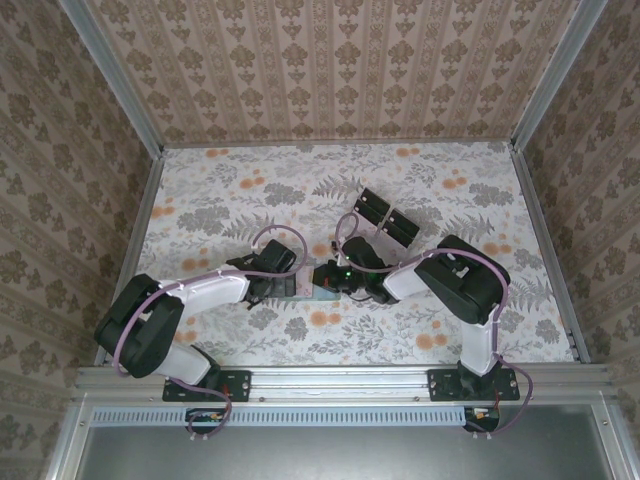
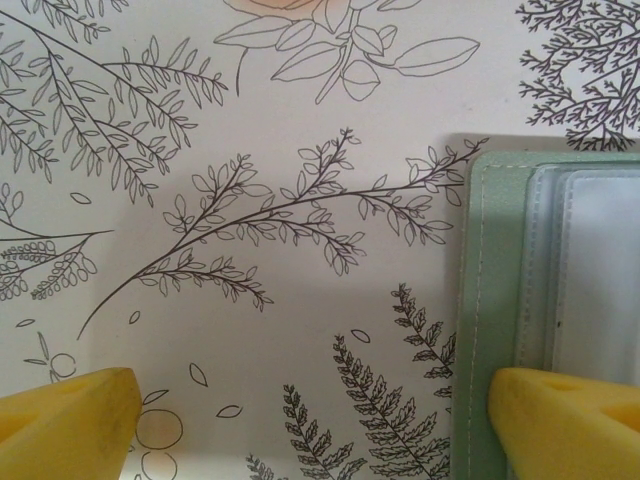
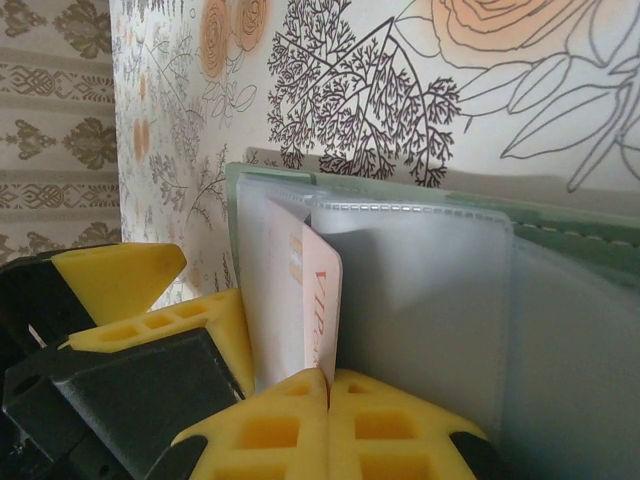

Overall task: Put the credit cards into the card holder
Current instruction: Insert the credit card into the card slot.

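Note:
The green card holder (image 2: 490, 300) lies open on the floral table, its clear plastic pockets (image 2: 590, 270) facing up. My left gripper (image 2: 315, 420) is open wide, one yellow fingertip (image 2: 565, 420) over the holder's edge and the other on bare table. My right gripper (image 3: 328, 385) is shut on a pale credit card (image 3: 322, 300) with red lettering. The card stands on edge, its far end between the clear pockets of the card holder (image 3: 400, 190). In the top view both grippers meet over the holder (image 1: 312, 293), left (image 1: 290, 283) and right (image 1: 332, 275).
A clear tray with black blocks (image 1: 385, 218) stands just behind the right arm. Patterned walls close the table on three sides. One yellow finger (image 3: 120, 280) of the left gripper sits close beside the right gripper.

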You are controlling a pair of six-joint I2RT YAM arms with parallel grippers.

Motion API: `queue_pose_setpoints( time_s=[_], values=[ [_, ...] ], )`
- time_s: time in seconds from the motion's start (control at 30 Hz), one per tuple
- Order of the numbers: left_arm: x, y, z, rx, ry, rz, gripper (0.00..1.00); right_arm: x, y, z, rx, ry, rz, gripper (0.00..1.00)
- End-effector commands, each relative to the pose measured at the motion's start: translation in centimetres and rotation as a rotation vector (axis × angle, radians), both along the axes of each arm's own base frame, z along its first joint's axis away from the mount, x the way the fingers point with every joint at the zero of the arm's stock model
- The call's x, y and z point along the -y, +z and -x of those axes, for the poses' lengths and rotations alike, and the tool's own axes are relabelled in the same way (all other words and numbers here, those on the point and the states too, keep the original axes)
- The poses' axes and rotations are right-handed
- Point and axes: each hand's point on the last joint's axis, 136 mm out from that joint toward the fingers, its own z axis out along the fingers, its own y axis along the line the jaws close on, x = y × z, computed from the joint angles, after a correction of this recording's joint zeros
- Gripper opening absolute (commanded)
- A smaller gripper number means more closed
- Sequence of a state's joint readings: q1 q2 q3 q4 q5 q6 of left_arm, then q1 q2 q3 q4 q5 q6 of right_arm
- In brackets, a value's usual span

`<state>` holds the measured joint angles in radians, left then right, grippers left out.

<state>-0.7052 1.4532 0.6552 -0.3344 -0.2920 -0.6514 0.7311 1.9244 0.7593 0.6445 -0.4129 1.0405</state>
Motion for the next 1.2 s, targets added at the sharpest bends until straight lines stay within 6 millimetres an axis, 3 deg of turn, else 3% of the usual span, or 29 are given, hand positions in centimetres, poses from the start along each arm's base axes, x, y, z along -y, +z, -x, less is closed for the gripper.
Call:
queue_pose_setpoints(
  time_s=[0.0,0.07,0.17,0.27,0.4,0.57,0.77,0.97,1.17],
  values=[
    [-0.6,-0.7,0.6,-0.041,-0.004,-0.028,1.0,0.3,-1.2,1.5,-0.044,0.054,0.083,0.13],
    [-0.5,-0.2,0.4,-0.032,-0.003,-0.019,1.0,0.5,-0.2,1.4,-0.023,0.063,0.107,0.31],
    [-0.4,0.8,0.1,-0.022,0.003,0.0,1.0,1.1,1.4,1.3,0.01,0.079,0.161,0.45],
    [-0.6,2.0,-0.2,-0.001,0.019,0.029,1.0,1.6,2.7,1.3,0.038,0.093,0.209,0.51],
    [-1.5,3.3,-0.7,0.022,0.049,0.046,1.0,2.5,3.8,1.0,0.058,0.09,0.281,0.52],
    [-3.0,3.5,-0.9,0.02,0.085,0.026,1.0,3.5,3.6,0.8,0.057,0.086,0.394,0.33],
    [-4.1,2.5,-0.8,-0.011,0.12,-0.012,1.0,2.5,2.6,0.9,0.069,0.13,0.485,0.07],
    [-4.3,1.7,-0.8,-0.032,0.135,-0.035,1.0,1.3,1.7,0.7,0.075,0.16,0.521,0.04],
    [-4.2,0.9,-0.9,-0.054,0.136,-0.042,1.0,1.3,0.5,0.6,0.063,0.168,0.559,0.03]
  ],
)
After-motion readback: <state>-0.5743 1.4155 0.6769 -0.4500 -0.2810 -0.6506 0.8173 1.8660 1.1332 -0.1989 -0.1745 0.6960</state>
